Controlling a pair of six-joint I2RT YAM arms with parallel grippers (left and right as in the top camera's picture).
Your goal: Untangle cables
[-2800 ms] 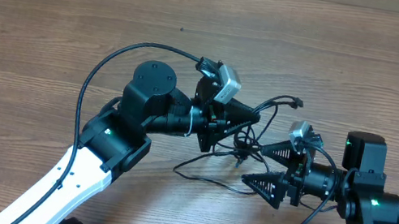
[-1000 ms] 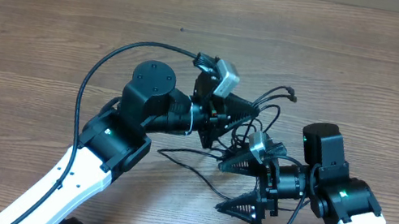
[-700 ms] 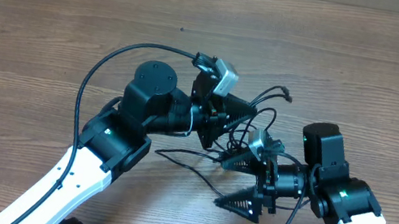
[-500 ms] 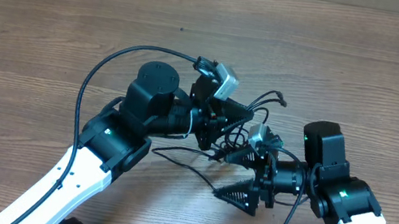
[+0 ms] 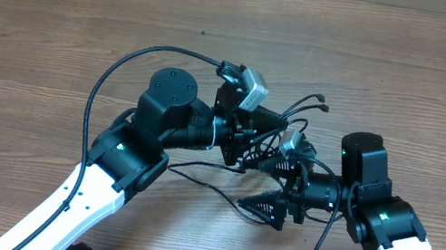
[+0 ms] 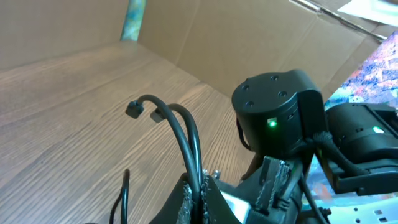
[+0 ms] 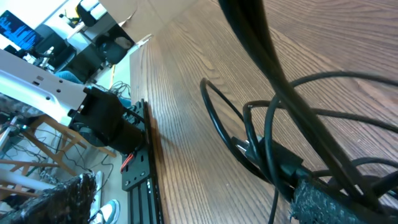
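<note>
While the left gripper (image 5: 279, 132) is clamping shut on the cables (image 5: 264, 151), the right gripper (image 5: 265, 188) is standing with its jaws fully apart and holding nothing.

Left side: seen from the left wrist, two strands are coming up from between the closed fingers (image 6: 194, 200). They are arching over to the left and ending in small plugs (image 6: 134, 109) that are hanging in the air above the table (image 5: 399, 64). A third, thinner strand is showing low at the left of that view.

Tangle: from overhead, the knotted part is sitting just beyond the left fingertips, between the two grippers. Two free ends are sticking up and away toward the far right. A long loose strand is trailing from the tangle toward the left arm (image 5: 117, 152) and looping back under the right gripper.

Right side: the right gripper is pointing at the tangle from the right arm's (image 5: 390, 223) side. Its far finger is lying just beside the knot, and its near finger is hanging well apart, over bare wood. From the right wrist, several strands and a plug are crowding against one finger (image 7: 323, 200), and one loop is running down toward the table. I cannot tell whether that finger is touching them.
</note>
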